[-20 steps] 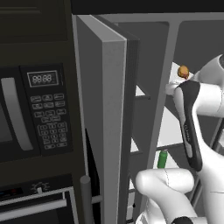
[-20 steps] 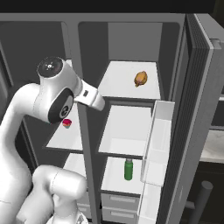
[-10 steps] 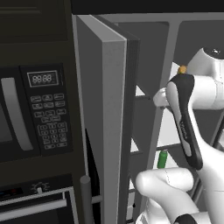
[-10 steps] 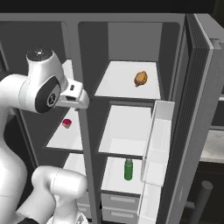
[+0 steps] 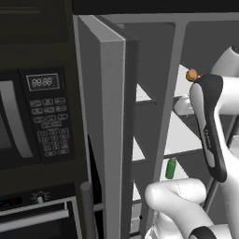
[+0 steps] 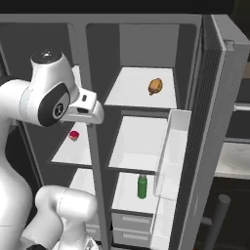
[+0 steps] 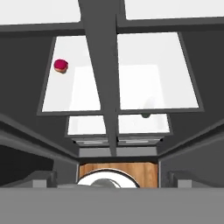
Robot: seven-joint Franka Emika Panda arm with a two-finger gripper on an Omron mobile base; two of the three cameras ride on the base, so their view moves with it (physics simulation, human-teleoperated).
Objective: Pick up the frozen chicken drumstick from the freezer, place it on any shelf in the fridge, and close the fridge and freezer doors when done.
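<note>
A: Nearest to us in the left base view is the black oven wall with its keypad panel [image 5: 46, 116], and just beside it the tall grey freezer door [image 5: 105, 140] stands open, edge-on to us.

B: In the right base view the other tall grey door, the fridge door [image 6: 215, 122], is swung open too, with a clear white door bin [image 6: 171, 146] on its inner side.

A: And the tool? We see the white arm's hand [image 6: 85, 107] up at the grey divider between the two compartments, beside the upper shelves.

B: We cannot tell how the tool's fingers stand; none of the views shows the tips plainly. The hand view looks down along the divider over white shelves on both sides.

A: On the narrower side, the freezer [image 6: 73, 146], a small pink-red round item [image 6: 73, 135] lies on a white shelf, near that shelf's left edge in the hand view [image 7: 61, 65].

B: Lower in the wider side, the fridge [image 6: 141, 161], a green bottle [image 6: 141, 186] stands upright on a low shelf above the grey drawers.

A: Farthest back, the golden-brown lumpy chicken drumstick [image 6: 155, 86] lies on the upper flat white fridge shelf [image 6: 132, 93], toward its right edge, well apart from the tool.
</note>
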